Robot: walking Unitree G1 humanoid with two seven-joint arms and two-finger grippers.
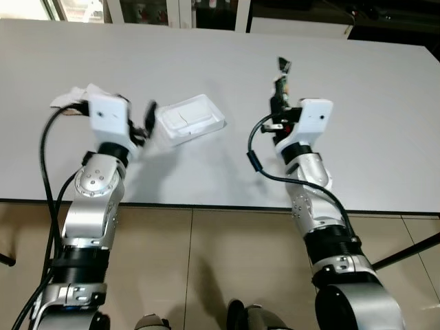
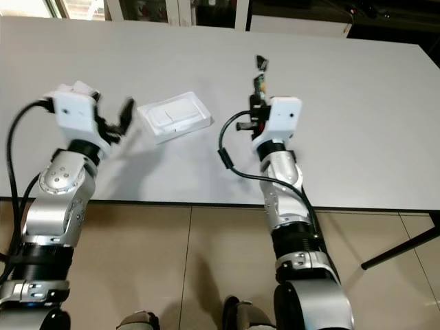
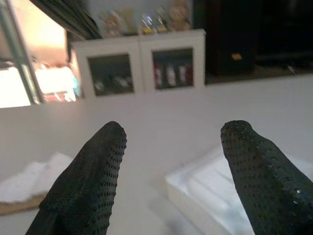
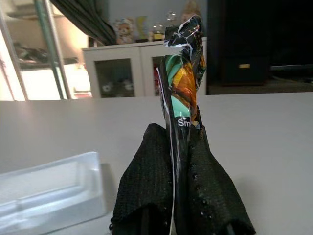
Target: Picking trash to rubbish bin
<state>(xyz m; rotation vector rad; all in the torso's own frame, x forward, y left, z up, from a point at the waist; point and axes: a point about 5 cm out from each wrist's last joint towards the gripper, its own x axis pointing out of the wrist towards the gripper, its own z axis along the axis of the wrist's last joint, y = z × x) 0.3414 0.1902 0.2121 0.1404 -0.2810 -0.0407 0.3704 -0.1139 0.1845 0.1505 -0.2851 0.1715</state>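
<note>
The right gripper (image 4: 178, 161) pinches a glossy crinkled wrapper (image 4: 182, 78); the left gripper (image 3: 173, 161), fingers apart, nears a white plastic tray (image 1: 189, 119).

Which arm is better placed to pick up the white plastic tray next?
Left. The left gripper is open and sits right beside the white plastic tray, with nothing held. The right gripper is shut on a colourful wrapper, so it is occupied.

I'm counting one white plastic tray (image 1: 190, 119), one crumpled tissue (image 1: 77, 97) and one colourful wrapper (image 4: 182, 93) on or over one worktop (image 1: 357, 130), with two pincers working: left pincer (image 3: 171, 161) and right pincer (image 4: 181, 196).
</note>
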